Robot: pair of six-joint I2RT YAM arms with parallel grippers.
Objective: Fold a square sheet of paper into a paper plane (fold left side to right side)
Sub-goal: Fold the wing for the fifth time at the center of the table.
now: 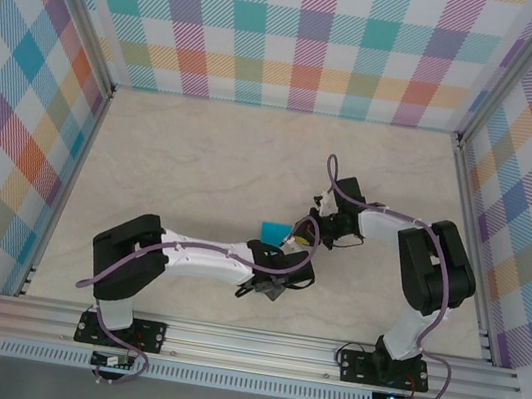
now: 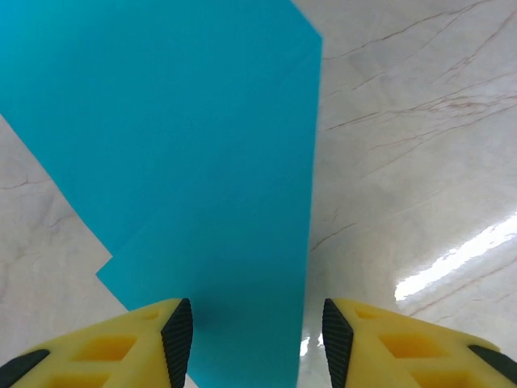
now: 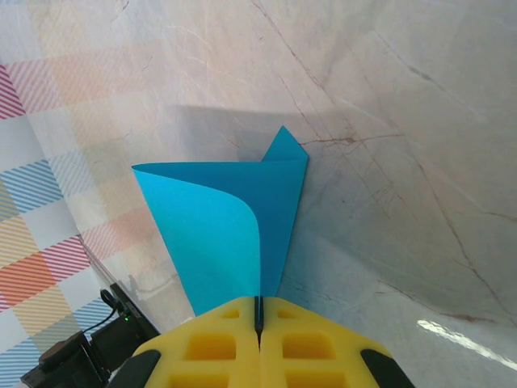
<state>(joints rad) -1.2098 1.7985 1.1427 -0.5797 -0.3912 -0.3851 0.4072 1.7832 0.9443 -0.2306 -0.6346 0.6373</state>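
From above, the two arms meet near the middle of the table (image 1: 203, 149). Between their wrists only a small teal corner of the sheet of paper (image 1: 274, 230) is seen, because the arms cover the rest of it. The checked walls (image 1: 314, 25) stand on three sides.

The wrist cameras show much more of the paper. On the left wrist view, the sheet (image 2: 202, 145) lies flat on the marble surface (image 2: 420, 121), with a second layer on top whose edge runs diagonally. The left gripper (image 2: 250, 339) has its yellow fingers (image 2: 121, 343) apart, and the paper passes through the gap. The black pad of one finger is over the paper, and the other pad is just beside its straight edge. The pads do not press the paper between them.

On the right wrist view, the right gripper (image 3: 259, 311) has its two fingers pressed together, and the lower point of the paper (image 3: 218, 210) is pinched in the thin line between them. Here one layer curls up in a soft arc, and a small triangle sticks out at the far corner.

The left arm (image 1: 196, 254) stretches low to the right from its base. The right arm (image 1: 433, 266) rises from its base and bends to the left, with its wrist turned down toward the paper.
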